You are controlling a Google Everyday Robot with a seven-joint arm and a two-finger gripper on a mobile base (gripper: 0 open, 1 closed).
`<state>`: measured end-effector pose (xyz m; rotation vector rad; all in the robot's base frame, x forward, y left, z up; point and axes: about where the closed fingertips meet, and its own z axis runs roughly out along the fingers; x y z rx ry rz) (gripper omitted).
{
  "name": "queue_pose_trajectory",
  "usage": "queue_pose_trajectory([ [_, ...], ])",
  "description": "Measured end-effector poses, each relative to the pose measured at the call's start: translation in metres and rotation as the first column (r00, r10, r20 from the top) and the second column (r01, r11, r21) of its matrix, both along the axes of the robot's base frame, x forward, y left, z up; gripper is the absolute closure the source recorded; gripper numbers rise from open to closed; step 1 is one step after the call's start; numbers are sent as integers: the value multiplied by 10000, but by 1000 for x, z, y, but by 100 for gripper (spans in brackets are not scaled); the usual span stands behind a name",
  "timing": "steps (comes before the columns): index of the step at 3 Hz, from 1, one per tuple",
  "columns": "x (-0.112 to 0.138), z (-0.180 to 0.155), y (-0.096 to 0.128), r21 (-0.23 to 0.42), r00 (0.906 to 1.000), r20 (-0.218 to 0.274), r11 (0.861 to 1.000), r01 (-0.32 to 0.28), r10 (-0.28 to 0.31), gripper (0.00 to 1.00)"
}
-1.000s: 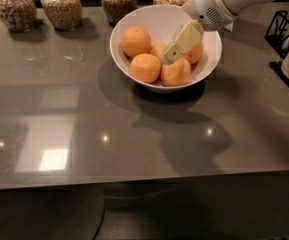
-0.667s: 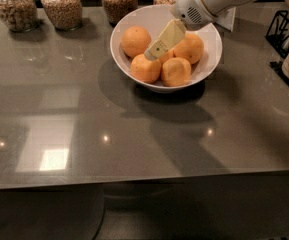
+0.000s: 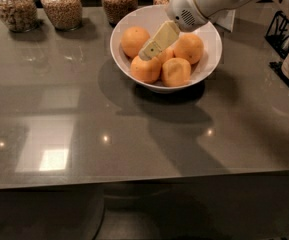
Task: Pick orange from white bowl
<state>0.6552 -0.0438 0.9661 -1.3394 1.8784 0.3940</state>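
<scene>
Swinging toward 9 o'clock across the bowl, the gripper (image 3: 149,52) now sits further left than a second ago, its tip above the fruit.

Starting at the left, grain-filled glass jars (image 3: 61,6) line the back edge of the grey countertop (image 3: 84,134). Next comes the white bowl (image 3: 129,19), and the oranges are all inside it. The back-left orange (image 3: 134,39) is at 10 o'clock and the front-left orange (image 3: 145,70) at 7 o'clock. The front-right orange (image 3: 177,72) is at 5 o'clock and the back-right orange (image 3: 189,48) at 2 o'clock, with one more peeping out in the middle. The gripper's cream tip lies over the seam between the two left oranges. How wide it stands I cannot tell, and no fruit is lifted yet. Far right, at 3 o'clock, stands a black wire rack (image 3: 284,31).

On handling, an orange should be light and firm with a little give. Its dimpled skin offers fair grip, though a round shape rolls away if it is pinched off-centre. The best hold looks to be across the widest part of the front-left orange, squeezed gently. The packed neighbours may get nudged.
</scene>
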Motion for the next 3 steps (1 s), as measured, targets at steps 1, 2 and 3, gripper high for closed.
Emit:
queue_pose_trajectory([
  [1,13,-3,15,419,9993,374,9991,-77,61,0],
  [2,22,-8,27,678,9988,475,9976,-153,121,19],
  [3,26,-15,36,828,9989,434,9964,-203,168,31],
])
